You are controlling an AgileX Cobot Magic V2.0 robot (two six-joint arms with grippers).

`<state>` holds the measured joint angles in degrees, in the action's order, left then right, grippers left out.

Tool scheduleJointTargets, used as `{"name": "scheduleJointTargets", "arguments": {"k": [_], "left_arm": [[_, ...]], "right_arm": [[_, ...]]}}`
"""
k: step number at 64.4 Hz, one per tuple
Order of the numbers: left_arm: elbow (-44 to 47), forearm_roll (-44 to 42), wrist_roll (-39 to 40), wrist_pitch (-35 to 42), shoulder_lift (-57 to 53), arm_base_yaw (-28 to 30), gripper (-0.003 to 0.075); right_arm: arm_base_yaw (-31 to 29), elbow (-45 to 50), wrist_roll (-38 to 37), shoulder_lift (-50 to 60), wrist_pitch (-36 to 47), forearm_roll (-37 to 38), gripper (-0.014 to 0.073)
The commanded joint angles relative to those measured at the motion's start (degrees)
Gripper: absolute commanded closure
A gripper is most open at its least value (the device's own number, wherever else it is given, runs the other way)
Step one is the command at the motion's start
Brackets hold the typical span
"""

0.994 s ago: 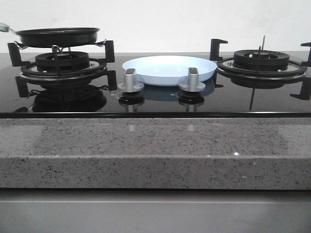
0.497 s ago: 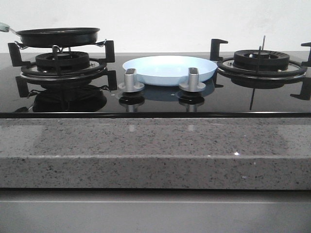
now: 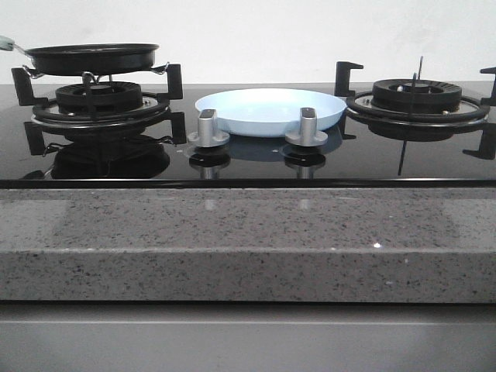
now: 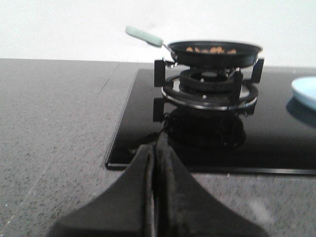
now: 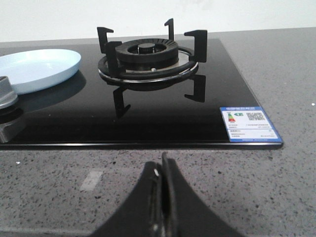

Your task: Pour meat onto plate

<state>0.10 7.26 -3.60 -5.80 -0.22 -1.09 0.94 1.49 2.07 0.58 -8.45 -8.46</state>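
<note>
A black frying pan with a pale green handle sits on the left burner. The meat shows in the left wrist view as small reddish-brown pieces inside the pan. The pale-blue plate lies empty on the black glass hob between the two burners; it also shows in the right wrist view. My left gripper is shut and empty, low over the grey counter in front of the left burner. My right gripper is shut and empty over the counter in front of the right burner. Neither arm shows in the front view.
Two silver knobs stand on the hob in front of the plate. The right burner with its black pan supports is bare. A speckled grey stone counter surrounds the hob. A label sits on the hob's front right corner.
</note>
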Motion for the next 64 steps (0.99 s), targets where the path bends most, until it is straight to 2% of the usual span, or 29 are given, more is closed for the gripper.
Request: {"name": "scheduleJointTargets", "arguments": {"k": [1,10,18,24,33,46,50,54,57,64], "left_arm": [[-2.8,2.2,2.3,5.0,-0.7,0.1,0.0741],[-11.4,1.5,2.8,-0.7,3.4,0.1,0.0741],[-20.3,-0.3,2.7,-7.4,12.7,0.1,0.0741],[-26.3,-0.6,2.7,-10.5,22.1,0.1,0.0741],[-31.6,-0.6,2.7,-10.7,32.5,0.1,0.0741],[-33.2,-0.6,2.6,-9.1,35.4,0.1,0.074],[-33.2,-0.6,2.6,-7.9,35.4,0.1,0.0733],[-33.2,-0.6,2.6,-7.2,35.4,0.1,0.0689],[-33.2,-0.6,2.6,-6.8,35.4,0.1,0.0626],[-33.2,-0.7,2.6,-6.5,35.4,0.1,0.0392]], "right_arm": [[-0.4,-2.1,0.3,1.0,4.4,0.2,0.0654],[-0.4,-9.2,0.3,-0.4,-1.6,1.1,0.0654],[-0.4,-17.6,0.3,-5.8,-8.0,1.8,0.0654],[-0.4,-24.0,0.3,-13.2,-9.2,1.8,0.0654],[-0.4,-31.1,0.3,-24.3,-9.4,1.8,0.0654],[-0.4,-34.6,0.3,-31.7,-8.1,1.8,0.065],[-0.4,-34.6,0.3,-32.2,-8.1,1.8,0.0621],[-0.4,-34.6,0.3,-32.1,-8.1,1.8,0.0573],[-0.4,-34.6,0.3,-32.1,-8.1,1.8,0.0514],[-0.4,-34.6,0.3,-32.1,-8.1,1.8,0.0354]]}}
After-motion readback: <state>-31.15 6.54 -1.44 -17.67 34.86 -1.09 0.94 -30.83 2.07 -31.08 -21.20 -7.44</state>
